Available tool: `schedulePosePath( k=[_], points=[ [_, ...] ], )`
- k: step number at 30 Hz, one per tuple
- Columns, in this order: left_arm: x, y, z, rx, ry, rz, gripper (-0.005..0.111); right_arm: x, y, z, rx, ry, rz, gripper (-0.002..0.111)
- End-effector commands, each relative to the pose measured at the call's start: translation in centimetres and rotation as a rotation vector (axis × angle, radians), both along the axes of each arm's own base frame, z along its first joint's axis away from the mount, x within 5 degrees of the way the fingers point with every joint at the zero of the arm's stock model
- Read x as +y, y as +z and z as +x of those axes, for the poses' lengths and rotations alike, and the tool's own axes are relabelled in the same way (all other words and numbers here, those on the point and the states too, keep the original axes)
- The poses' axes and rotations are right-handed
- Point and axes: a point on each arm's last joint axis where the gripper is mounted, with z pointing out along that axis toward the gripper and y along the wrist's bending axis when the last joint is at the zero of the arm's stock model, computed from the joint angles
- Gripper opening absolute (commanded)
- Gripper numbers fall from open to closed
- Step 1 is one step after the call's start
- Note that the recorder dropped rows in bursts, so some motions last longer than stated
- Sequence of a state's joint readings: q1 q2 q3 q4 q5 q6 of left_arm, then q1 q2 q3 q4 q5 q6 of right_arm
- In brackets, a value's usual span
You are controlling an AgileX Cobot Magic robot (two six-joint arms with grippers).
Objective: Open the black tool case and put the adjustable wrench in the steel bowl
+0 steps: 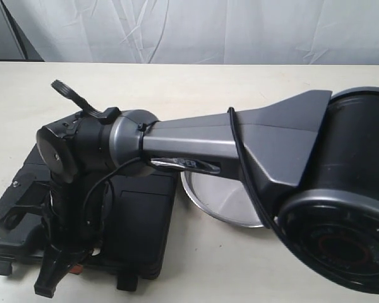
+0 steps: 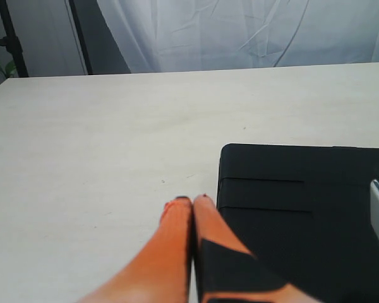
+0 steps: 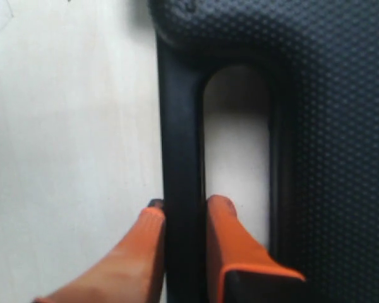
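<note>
The black tool case (image 1: 139,221) lies flat with its lid down at the front left of the table. My right arm (image 1: 196,142) reaches across the table to it. In the right wrist view my right gripper (image 3: 185,208) is shut on the bar of the case's cut-out handle (image 3: 183,126), one orange finger on each side. My left gripper (image 2: 191,202) is shut with nothing in it, its fingertips (image 2: 177,211) over the bare table just beside the case's corner (image 2: 290,208). The steel bowl (image 1: 224,202) sits right of the case, mostly hidden under my right arm. The adjustable wrench is out of view.
The pale table (image 1: 177,88) runs back to a white curtain (image 1: 208,28). The right arm's big dark base joint (image 1: 341,214) blocks the lower right of the exterior view. My right arm's dark body (image 1: 12,211) sits at the case's left edge.
</note>
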State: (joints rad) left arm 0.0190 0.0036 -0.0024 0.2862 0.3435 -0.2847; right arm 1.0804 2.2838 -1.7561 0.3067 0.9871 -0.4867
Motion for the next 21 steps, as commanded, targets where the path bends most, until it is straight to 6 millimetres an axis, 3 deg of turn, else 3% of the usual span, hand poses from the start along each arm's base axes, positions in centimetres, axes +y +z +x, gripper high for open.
schedulePosePath(
  k=[1, 14, 21],
  points=[
    [0.0, 0.0, 0.0, -0.008, 0.000, 0.003, 0.000, -0.3, 0.0, 0.2, 0.018, -0.016, -0.019, 0.000],
    [0.0, 0.0, 0.0, -0.008, 0.000, 0.003, 0.000, -0.4, 2.5, 0.1, -0.005, -0.019, 0.033, 0.000],
    [0.0, 0.0, 0.0, -0.008, 0.000, 0.004, 0.000, -0.3, 2.4, 0.1, 0.000, -0.021, 0.034, 0.000]
  ],
)
